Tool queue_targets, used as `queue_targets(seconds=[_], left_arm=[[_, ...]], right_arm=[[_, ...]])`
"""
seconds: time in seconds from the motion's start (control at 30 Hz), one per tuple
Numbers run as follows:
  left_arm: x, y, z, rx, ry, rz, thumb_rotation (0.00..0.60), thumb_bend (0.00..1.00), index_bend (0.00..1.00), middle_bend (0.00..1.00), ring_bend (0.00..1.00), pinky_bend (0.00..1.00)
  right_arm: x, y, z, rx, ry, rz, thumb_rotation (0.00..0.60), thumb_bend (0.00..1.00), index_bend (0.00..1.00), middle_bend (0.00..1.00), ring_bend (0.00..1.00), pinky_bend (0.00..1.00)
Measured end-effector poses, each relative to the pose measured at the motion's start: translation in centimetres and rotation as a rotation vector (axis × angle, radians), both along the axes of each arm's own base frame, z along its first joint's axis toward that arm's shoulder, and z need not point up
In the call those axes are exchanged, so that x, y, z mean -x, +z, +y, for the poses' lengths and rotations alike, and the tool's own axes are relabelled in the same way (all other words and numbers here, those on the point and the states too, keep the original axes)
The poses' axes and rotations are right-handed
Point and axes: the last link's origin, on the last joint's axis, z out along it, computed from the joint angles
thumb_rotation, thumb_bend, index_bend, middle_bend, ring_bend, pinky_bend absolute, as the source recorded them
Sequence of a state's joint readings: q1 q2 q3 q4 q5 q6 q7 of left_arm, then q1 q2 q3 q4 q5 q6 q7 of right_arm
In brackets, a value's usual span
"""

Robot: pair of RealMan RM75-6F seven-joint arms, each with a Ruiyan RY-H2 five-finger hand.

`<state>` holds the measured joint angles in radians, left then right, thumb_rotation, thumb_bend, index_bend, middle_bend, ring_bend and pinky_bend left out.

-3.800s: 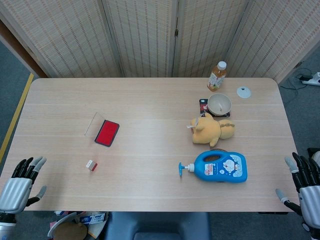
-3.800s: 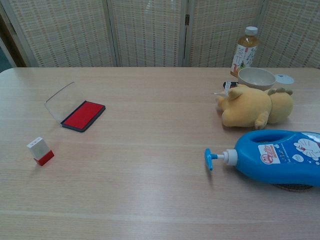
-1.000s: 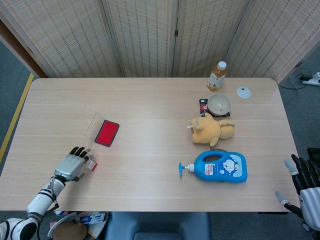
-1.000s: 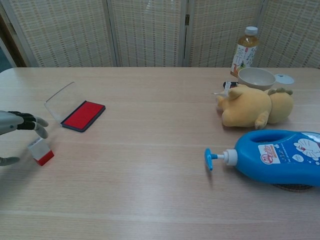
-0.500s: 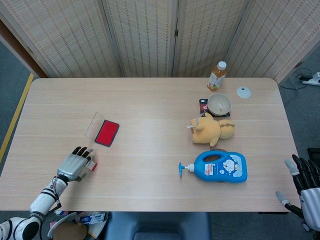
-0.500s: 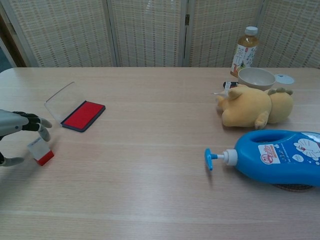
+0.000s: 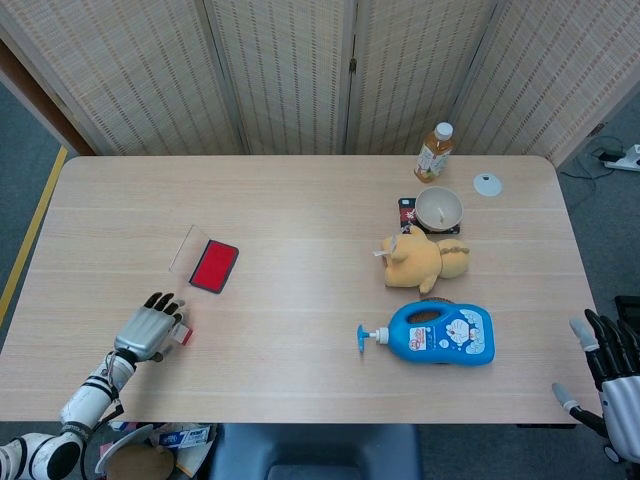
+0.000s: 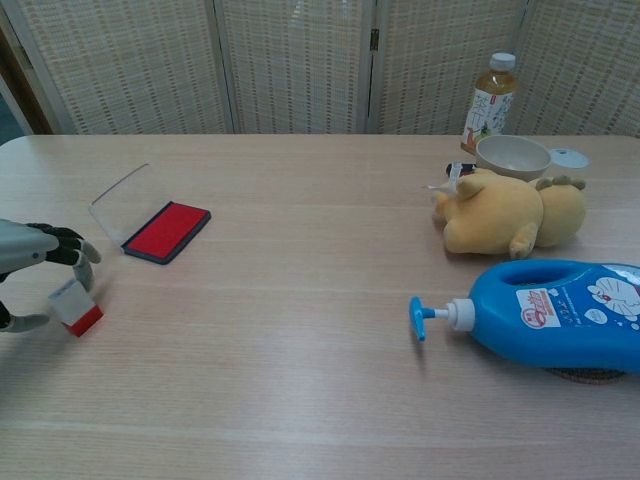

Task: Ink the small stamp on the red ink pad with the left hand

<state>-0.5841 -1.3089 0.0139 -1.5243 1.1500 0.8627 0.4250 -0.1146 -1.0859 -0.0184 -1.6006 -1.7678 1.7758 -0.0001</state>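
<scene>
The stamp [image 8: 75, 306], a small white block with a red base, sits near the front left corner of the table [image 7: 300, 200], and it lies tipped on its side, as it already did a moment ago. The left hand [image 7: 148, 330] has closed in around it: four seconds back that hand hung off the table edge, and since then it has come in over the wood and settled its fingers [image 8: 78, 254] against the block from behind, with the thumb low on the near side. From the chest view the fingers are curled at the top of the stamp and touching it, but I would not call it a firm pinch yet; it looks like the start of one, and a slight shift suggests the block is being nudged or just beginning to lift. The ink pad [image 8: 167, 231] lies open a little further back and to the right, red face up, its clear lid folded out behind it, well apart from the stamp. So my reading is that the grasp is under way and the carry and press onto the pad are yet to do. The right hand [image 7: 612, 372] hangs off the far right edge of the table, fingers spread, holding nothing
</scene>
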Motion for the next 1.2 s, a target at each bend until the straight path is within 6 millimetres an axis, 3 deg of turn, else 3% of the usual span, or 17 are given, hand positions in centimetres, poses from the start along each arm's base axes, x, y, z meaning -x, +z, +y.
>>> queue_targets(seconds=[0.87, 1.07, 1.2], left_arm=[[0.29, -0.07, 0.14, -0.010, 0.013, 0.002, 0.600, 0.34, 0.41, 0.25, 0.01, 0.06], [0.19, -0.06, 0.12, -0.011, 0.011, -0.004, 0.600, 0.34, 0.45, 0.30, 0.09, 0.06], [0.06, 0.27, 0.13, -0.022, 0.009, -0.015, 0.600, 0.34, 0.51, 0.38, 0.20, 0.20]], right_arm=[[0.03, 0.06, 0.02, 0.004, -0.002, 0.000, 0.600, 0.20, 0.00, 0.00, 0.00, 0.00], [0.02, 0.04, 0.01, 0.004, -0.002, 0.001, 0.600, 0.20, 0.00, 0.00, 0.00, 0.00], [0.04, 0.05, -0.01, 0.004, -0.004, 0.001, 0.600, 0.20, 0.00, 0.00, 0.00, 0.00]])
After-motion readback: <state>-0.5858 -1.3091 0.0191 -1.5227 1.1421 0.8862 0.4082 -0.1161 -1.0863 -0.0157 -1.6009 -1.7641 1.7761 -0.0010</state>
